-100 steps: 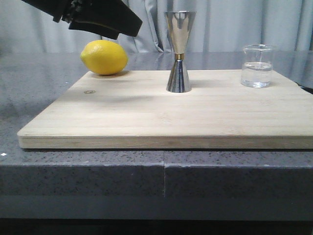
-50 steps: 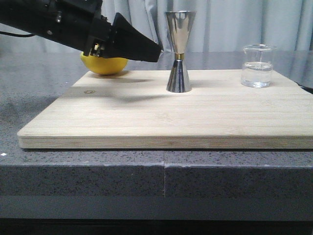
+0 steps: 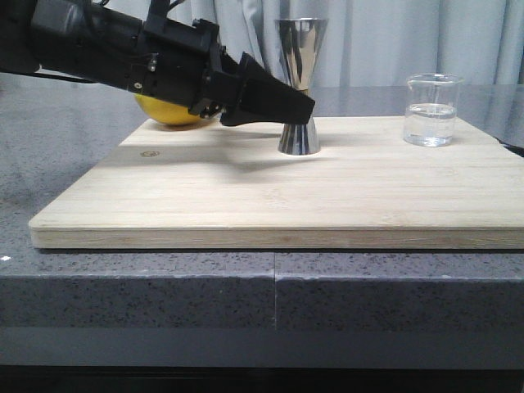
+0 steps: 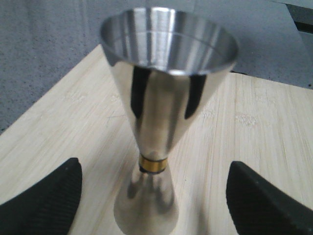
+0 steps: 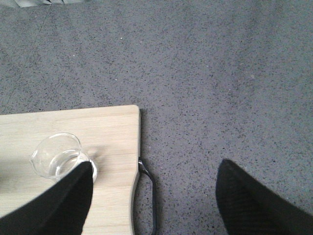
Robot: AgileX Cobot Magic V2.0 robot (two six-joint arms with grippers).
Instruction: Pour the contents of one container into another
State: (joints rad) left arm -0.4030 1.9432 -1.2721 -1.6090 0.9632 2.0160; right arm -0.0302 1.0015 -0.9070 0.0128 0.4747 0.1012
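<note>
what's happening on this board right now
The left gripper is open and reaching in at the steel jigger, which stands upright on the wooden board; its fingers flank the jigger without closing. The glass beaker, part full of clear liquid, stands untouched at the board's right end. The right gripper hangs open above that end, holding nothing. A lemon lies behind the left arm.

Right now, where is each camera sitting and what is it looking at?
Front view: in front of the table, looking across the wooden board at the jigger, beaker and lemon; the left arm reaches in.
Left wrist view: on the left arm, facing the jigger between the open left pincer.
Right wrist view: on the right arm, looking down at the beaker past the open right pincer.
Shared: all three show the board.
</note>
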